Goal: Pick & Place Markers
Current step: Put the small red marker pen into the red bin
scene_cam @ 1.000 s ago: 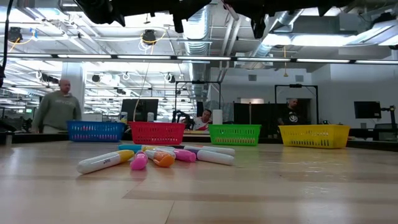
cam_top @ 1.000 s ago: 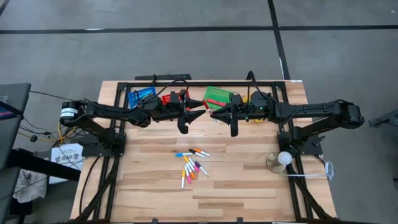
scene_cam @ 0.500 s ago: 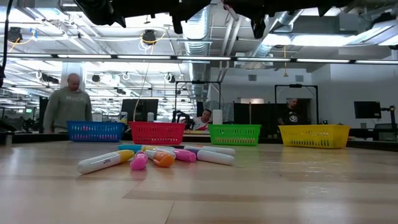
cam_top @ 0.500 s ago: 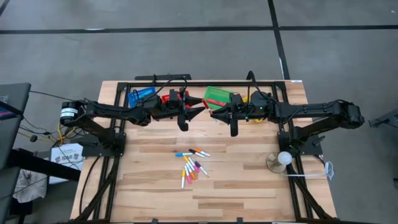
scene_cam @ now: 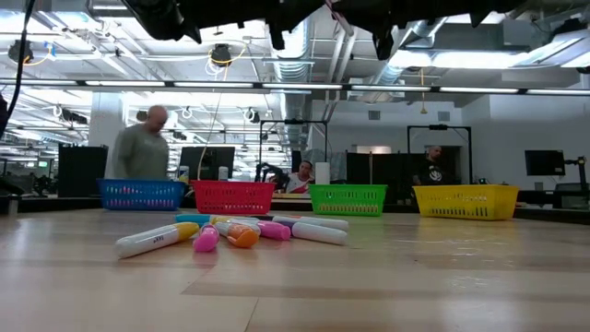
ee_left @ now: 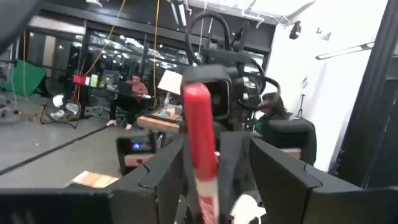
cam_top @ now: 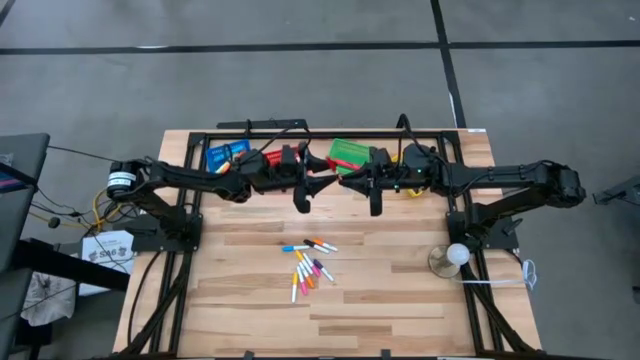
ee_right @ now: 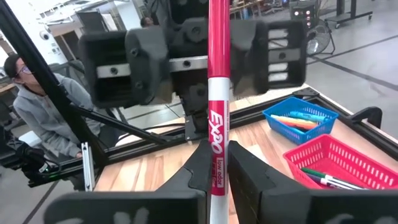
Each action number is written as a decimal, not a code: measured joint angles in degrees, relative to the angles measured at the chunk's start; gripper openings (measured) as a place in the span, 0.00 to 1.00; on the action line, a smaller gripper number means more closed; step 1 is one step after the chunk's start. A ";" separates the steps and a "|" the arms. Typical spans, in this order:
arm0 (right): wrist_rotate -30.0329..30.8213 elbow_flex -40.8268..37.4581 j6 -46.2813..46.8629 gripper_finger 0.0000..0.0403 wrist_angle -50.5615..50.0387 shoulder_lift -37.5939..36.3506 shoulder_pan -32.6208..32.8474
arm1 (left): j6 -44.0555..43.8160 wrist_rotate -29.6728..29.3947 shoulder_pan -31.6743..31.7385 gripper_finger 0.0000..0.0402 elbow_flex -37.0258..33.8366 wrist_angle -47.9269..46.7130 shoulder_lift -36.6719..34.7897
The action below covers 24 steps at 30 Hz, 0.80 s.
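Right hand (cam_top: 345, 181) pinching a slim red Expo marker (ee_right: 216, 106), left hand (cam_top: 325, 183) part open facing it, loose markers (cam_top: 309, 266) on pale wood-plank tabletop (cam_top: 400, 290), plastic mesh baskets (scene_cam: 348, 199), open workshop behind.

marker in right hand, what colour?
Red cap, white body, on the marker; right wrist view shows it best.

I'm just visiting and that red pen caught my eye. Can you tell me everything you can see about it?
The red marker is a slim stick with a glossy red cap end, a white middle and a red label band printed "EXPO" in white. It looks like plastic. It stands upright in the right wrist view, pinched between the closed jaws of the right gripper, held in the air above the table's far half. The left gripper faces it with jaws open on either side; whether they touch it is unclear.
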 joint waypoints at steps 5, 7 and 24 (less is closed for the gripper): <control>-0.04 0.00 -0.96 0.06 0.00 -0.02 0.10 | 0.19 0.07 0.68 0.45 0.08 -0.03 -0.02; -0.03 0.00 -0.98 0.06 -0.01 -0.02 0.07 | 0.20 0.08 0.66 0.44 0.07 0.03 -0.02; -0.58 0.00 -1.10 0.09 -0.02 -0.02 0.07 | 0.04 0.31 0.61 0.10 0.06 0.01 0.26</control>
